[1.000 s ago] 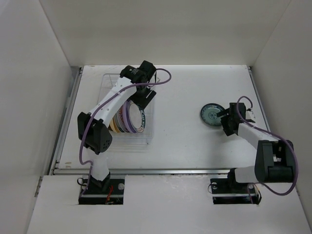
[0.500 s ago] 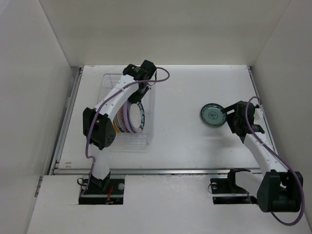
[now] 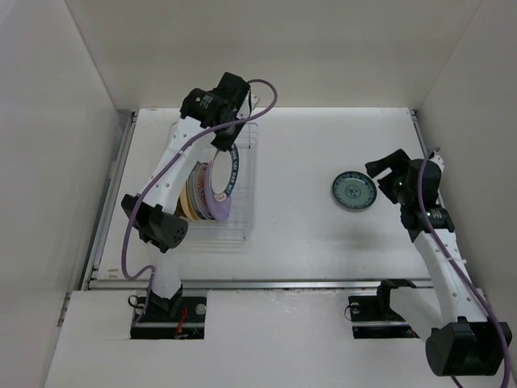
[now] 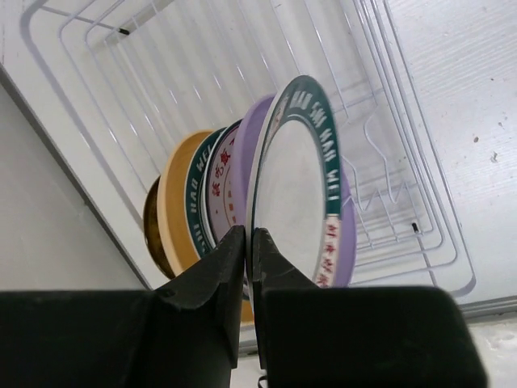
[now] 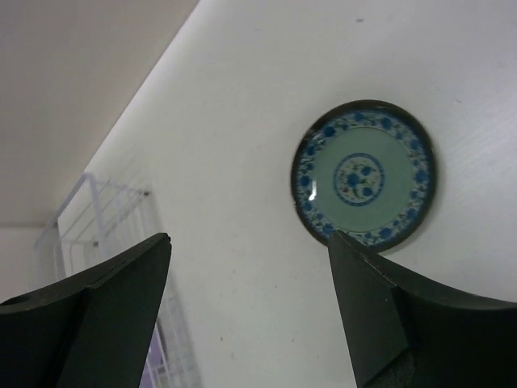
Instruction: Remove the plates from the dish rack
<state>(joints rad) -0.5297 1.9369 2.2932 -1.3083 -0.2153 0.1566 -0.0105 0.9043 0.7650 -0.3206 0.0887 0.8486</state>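
Left gripper: the left gripper (image 4: 249,234) is pressed together on the rim of the lettered plate (image 4: 295,178), with one finger on each face, as the wrist view shows.

Lettered plate: white with a dark teal lettered rim, it is held on edge and is being lifted out of the rack (image 4: 388,194). It comes from the end of the row nearest the table's middle. Its rim reaches out past the lavender plate (image 4: 346,242) just behind it.

Row in the rack: behind the lavender plate come a teal-rimmed plate (image 4: 220,186), a tan plate (image 4: 176,202) and a brown plate (image 4: 152,230). All stand on edge and are packed close together.

From above: the left arm arches over the rack (image 3: 242,220) on the left half of the table (image 3: 307,145). The left gripper (image 3: 222,144) is at the far edge of the lettered plate (image 3: 226,172), which leans and shows its face.

Right gripper: the right gripper (image 5: 249,238) is spread wide and holds nothing. From above, the right gripper (image 3: 380,174) hangs over the table just right of the patterned plate (image 3: 354,191).

Patterned plate: the patterned plate (image 5: 363,174), teal with a blue floral band and a dark rim, lies flat and face up on the right half of the table (image 5: 242,121). It touches neither finger and is well apart from the rack (image 5: 105,210).
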